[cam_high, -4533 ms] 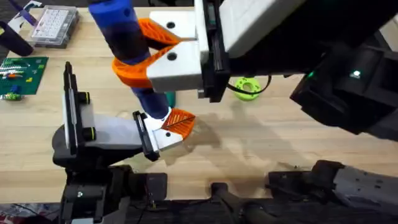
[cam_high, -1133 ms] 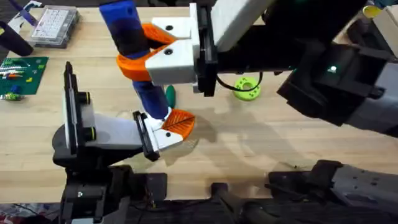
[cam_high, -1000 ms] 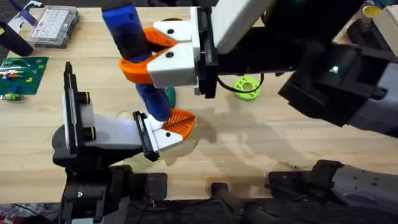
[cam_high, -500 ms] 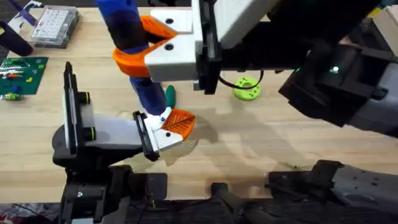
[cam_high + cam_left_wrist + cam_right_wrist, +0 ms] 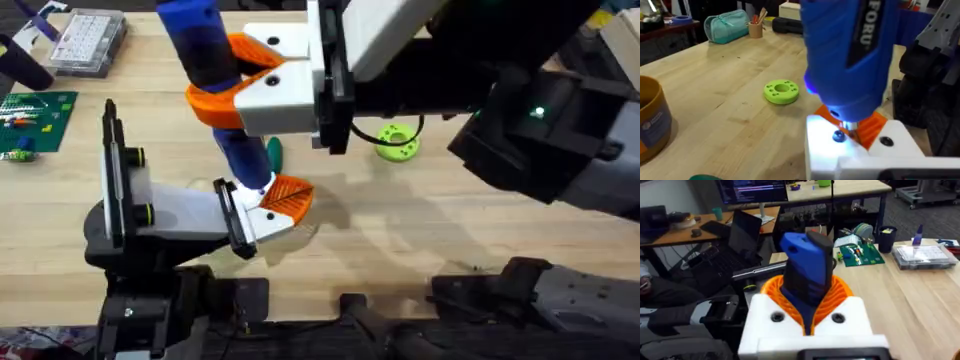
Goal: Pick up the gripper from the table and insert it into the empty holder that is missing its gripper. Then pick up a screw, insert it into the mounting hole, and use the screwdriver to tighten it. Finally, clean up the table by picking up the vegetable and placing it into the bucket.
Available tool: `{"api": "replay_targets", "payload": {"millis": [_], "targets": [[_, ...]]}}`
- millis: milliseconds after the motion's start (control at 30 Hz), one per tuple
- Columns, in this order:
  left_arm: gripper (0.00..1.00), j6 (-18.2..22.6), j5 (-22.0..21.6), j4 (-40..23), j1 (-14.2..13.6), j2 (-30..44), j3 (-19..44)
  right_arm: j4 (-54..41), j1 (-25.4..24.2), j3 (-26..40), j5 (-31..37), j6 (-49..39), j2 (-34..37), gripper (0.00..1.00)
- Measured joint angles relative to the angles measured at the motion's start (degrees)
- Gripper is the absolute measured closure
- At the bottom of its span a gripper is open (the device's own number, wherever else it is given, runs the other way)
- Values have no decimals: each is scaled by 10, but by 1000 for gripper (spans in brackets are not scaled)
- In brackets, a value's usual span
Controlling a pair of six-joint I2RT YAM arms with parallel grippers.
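My right gripper (image 5: 212, 78) reaches across the table, shut on the thick blue screwdriver (image 5: 215, 95), which stands tilted. Its lit bit (image 5: 845, 127) rests on a dark screw (image 5: 838, 136) in the white base block of the small orange gripper (image 5: 287, 196). That gripper sits at the tip of the white wedge holder (image 5: 185, 215), against its black plate. In the right wrist view my orange fingers (image 5: 840, 292) clasp the screwdriver (image 5: 807, 265). The dark green vegetable (image 5: 273, 152) lies just behind the screwdriver, partly hidden. The orange bucket (image 5: 650, 125) stands nearby.
A light green ring disc (image 5: 397, 141) lies right of the vegetable. A green circuit board (image 5: 35, 115) and a clear parts box (image 5: 88, 40) sit at the far left. The right arm's dark body covers the upper right of the table.
The right gripper and the screwdriver's top have swayed slightly left and right. The bit has stayed on the white block at the holder's tip.
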Motion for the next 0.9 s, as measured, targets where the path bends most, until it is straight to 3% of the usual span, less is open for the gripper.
{"api": "replay_targets", "payload": {"millis": [900], "targets": [[985,0,0,0,0,0,0,-8,0,0,0,-16,0,957]]}}
